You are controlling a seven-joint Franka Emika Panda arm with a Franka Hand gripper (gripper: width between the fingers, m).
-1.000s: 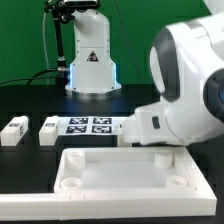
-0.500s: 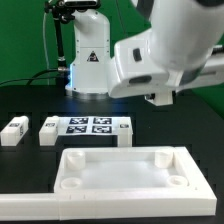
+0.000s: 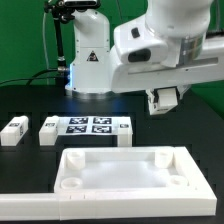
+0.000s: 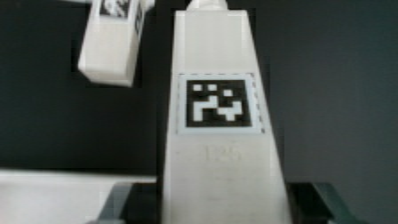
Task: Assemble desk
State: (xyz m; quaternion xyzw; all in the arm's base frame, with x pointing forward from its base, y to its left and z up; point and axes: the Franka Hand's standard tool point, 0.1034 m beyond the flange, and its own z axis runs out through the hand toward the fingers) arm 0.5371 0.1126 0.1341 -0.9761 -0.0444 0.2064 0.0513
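Observation:
In the wrist view my gripper (image 4: 222, 203) is shut on a white desk leg (image 4: 221, 110). The leg carries a black-and-white tag and runs lengthwise away from the camera, with a dark finger (image 4: 130, 202) on each side of it. The exterior view has the gripper (image 3: 163, 103) hanging in the air at the right, above the table, with the leg's end (image 3: 164, 99) showing below it. The white desk panel (image 3: 125, 160), with its raised rim and round corner sockets, lies at the front. Two loose legs (image 3: 13, 130) (image 3: 47, 128) lie at the exterior view's left. Another leg (image 4: 111, 42) shows beyond the held one.
The marker board (image 3: 95, 126) lies flat behind the panel, in the middle of the black table. A white robot base (image 3: 90, 65) with a blue glow stands at the back. Green cloth hangs behind it.
The arm has lifted up and away from the table behind the panel with the leg in its grip. The table just behind the panel's right side, covered before, is now in view.

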